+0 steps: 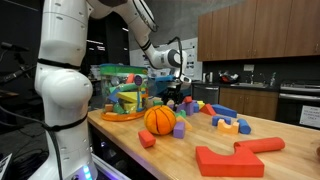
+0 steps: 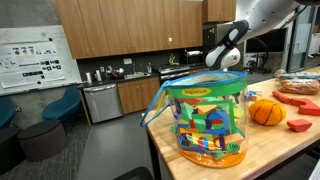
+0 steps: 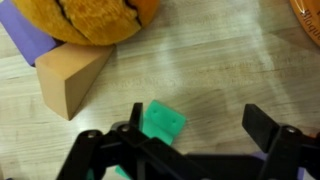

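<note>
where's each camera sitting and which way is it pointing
Exterior view beside the robot's base: looks along the wooden table toward kitchen cabinets; the white arm fills the left.
Exterior view low at the table edge: looks past the clear tub toward the cabinets; the arm's end shows top right.
Wrist view: looks down at a green block on the table; open black fingers along the bottom.
Shared: the orange ball shows in all three.

A kitchenette in an office or lab building. Wooden wall cabinets (image 2: 120, 25), a stainless dishwasher (image 2: 101, 102) and a dark countertop (image 2: 112, 80) line the wall; a poster (image 2: 35, 55) hangs beside them
</note>
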### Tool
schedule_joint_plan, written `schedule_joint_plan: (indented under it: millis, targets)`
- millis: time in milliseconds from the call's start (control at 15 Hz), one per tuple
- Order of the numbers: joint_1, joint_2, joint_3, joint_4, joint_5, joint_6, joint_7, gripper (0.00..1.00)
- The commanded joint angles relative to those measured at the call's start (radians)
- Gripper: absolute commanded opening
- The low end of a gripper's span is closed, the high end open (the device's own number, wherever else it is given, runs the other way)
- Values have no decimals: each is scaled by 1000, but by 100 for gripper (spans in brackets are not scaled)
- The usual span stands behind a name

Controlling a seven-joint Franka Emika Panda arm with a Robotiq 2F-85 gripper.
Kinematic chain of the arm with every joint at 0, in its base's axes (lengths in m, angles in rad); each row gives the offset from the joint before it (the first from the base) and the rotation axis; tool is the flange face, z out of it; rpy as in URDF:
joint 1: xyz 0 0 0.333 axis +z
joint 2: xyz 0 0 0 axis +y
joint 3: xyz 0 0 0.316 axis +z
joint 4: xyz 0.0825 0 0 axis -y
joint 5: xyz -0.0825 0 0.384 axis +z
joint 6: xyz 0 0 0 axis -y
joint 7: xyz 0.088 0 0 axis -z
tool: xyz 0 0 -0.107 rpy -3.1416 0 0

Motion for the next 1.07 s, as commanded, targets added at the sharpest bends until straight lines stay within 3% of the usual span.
schedule_joint_plan:
  millis: [0,67,1000]
  targets:
    - [-16,57,3,45,55,-57,-73,100]
    - [-4,32,-1,11,21,-16,-30,100]
    - [-27,102,-39,8,28,-43,8,100]
